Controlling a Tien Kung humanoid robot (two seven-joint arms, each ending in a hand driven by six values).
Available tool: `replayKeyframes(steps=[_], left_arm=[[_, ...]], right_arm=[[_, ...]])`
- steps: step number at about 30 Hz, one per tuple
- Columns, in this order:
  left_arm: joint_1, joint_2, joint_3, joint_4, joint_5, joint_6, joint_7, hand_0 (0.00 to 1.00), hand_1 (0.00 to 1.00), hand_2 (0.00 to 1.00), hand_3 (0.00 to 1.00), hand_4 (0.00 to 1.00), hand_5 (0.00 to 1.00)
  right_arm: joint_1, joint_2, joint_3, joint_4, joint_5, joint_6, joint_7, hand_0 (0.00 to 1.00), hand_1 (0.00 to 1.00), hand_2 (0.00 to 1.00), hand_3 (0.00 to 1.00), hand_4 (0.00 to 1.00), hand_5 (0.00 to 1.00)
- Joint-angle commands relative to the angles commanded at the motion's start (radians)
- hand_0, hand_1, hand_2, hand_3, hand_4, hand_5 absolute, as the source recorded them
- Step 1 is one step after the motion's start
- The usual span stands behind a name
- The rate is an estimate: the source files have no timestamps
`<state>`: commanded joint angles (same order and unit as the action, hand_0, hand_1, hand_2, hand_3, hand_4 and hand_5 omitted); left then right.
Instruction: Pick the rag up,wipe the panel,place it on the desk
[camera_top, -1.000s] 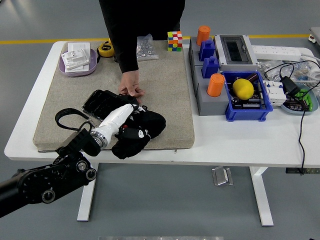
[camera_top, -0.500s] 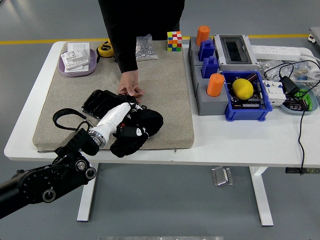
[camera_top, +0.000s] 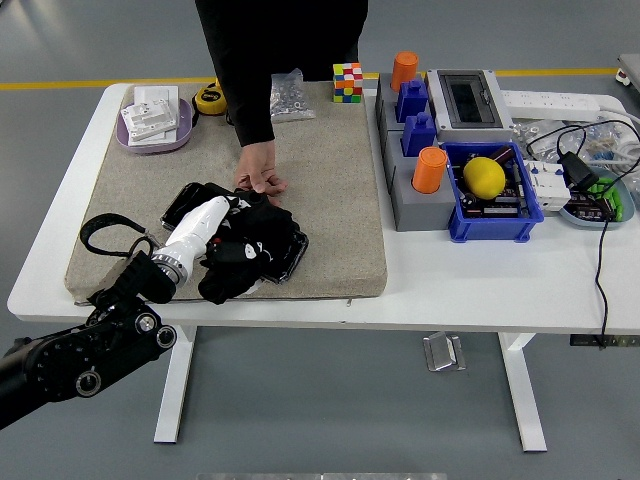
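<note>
My left hand (camera_top: 232, 222) comes in from the lower left and is shut on a black rag (camera_top: 250, 250), pressing it onto a dark glossy panel (camera_top: 190, 205) that lies on the grey mat (camera_top: 330, 180). The rag covers most of the panel; its left end and its right edge (camera_top: 293, 260) still show. A person stands at the far side and holds the panel's far edge with one hand (camera_top: 258, 181). My right hand is out of view.
A purple dish with white parts (camera_top: 155, 115), a yellow tape measure (camera_top: 210, 97), a bag of screws (camera_top: 288, 97) and a colour cube (camera_top: 348, 82) lie at the back. Grey and blue bins (camera_top: 497, 205) with orange cups, a yellow ball (camera_top: 483, 176) and cables stand on the right.
My left hand has dragged the rag leftward across the panel, uncovering the panel's right edge. The person's hand has stayed on the panel's far edge.
</note>
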<state>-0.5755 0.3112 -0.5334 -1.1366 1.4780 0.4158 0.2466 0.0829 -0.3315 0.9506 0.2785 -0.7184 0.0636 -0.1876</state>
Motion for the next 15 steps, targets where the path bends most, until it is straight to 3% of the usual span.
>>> replayKeyframes(steps=[15], left_arm=[[0.007, 0.015, -0.070, 0.049, 0.038, 0.010, 0.003, 0.226, 0.275, 0.515, 0.405, 0.301, 0.002]], right_arm=[[0.000, 0.000, 0.004, 0.000, -0.002, 0.001, 0.000, 0.712, 0.591, 0.657, 0.577, 0.987, 0.531]])
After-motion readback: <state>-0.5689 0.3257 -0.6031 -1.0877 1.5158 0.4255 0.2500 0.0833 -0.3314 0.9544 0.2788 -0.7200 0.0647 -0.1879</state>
